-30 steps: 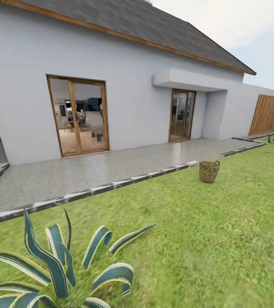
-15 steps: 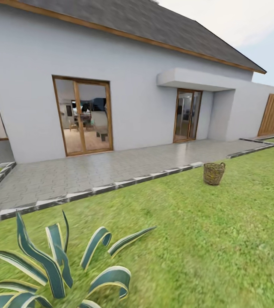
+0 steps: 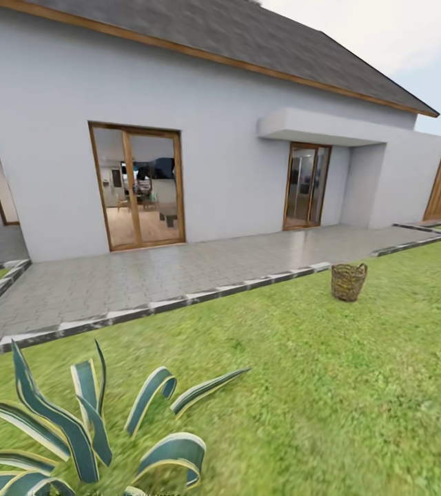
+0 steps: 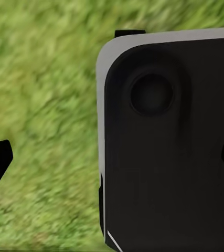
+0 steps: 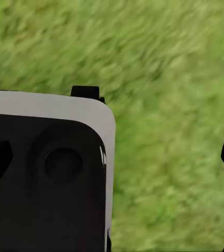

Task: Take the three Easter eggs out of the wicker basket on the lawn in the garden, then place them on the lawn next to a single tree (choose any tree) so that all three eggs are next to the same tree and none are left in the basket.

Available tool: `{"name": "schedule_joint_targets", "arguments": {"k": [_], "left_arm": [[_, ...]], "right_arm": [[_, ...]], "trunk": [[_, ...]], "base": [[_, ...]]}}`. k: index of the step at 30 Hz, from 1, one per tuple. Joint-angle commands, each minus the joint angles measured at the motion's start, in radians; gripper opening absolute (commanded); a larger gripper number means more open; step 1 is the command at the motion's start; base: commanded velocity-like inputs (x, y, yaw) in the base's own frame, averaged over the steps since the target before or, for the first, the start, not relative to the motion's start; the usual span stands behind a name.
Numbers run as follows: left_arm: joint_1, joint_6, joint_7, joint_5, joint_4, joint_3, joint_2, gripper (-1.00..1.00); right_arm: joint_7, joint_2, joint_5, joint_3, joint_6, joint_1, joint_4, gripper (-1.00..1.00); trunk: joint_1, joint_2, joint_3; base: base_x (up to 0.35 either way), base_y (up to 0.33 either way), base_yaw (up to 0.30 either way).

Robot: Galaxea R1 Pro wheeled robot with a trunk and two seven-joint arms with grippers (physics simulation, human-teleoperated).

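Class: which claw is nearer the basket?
Right, likely. The basket stands far ahead, right of centre; left claw and right claw both hang over the lawn, well short of it.

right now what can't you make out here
- Eggs: head view, the basket is far and its wall hides the inside.
- Striped plant: cut off by the head view's bottom edge.
- Left gripper: a dark robot part blocks the middle.
- Right gripper: same, behind that body.

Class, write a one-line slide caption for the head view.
A wicker basket stands on the lawn beside the paved terrace of a white house, a striped agave in the foreground.
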Motion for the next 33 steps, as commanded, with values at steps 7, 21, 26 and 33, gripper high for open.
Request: {"name": "schedule_joint_targets", "arguments": {"k": [7, 21, 26, 33], "left_arm": [[0.001, -0.001, -0.001, 0.000, -0.002, -0.001, 0.000, 1.00], [0.001, 0.000, -0.001, 0.000, -0.002, -0.001, 0.000, 1.00], [0.001, -0.001, -0.001, 0.000, -0.002, -0.001, 0.000, 1.00], [0.001, -0.001, -0.001, 0.000, -0.001, -0.001, 0.000, 1.00]], "right_arm": [[-0.001, 0.000, -0.003, 0.006, -0.007, -0.001, 0.004, 1.00], [0.000, 0.000, 0.002, 0.006, -0.005, -0.001, 0.004, 1.00], [0.000, 0.000, 0.002, 0.006, -0.005, -0.001, 0.004, 1.00], [0.000, 0.000, 0.002, 0.007, -0.005, -0.001, 0.004, 1.00]], "trunk": [[0.000, 0.000, -0.001], [0.000, 0.000, -0.001], [0.000, 0.000, -0.001], [0.000, 0.000, -0.001]], "base": [[0.000, 0.000, 0.283], [0.123, -0.121, 0.085], [0.212, -0.208, 0.000], [0.117, -0.116, 0.000]]}}
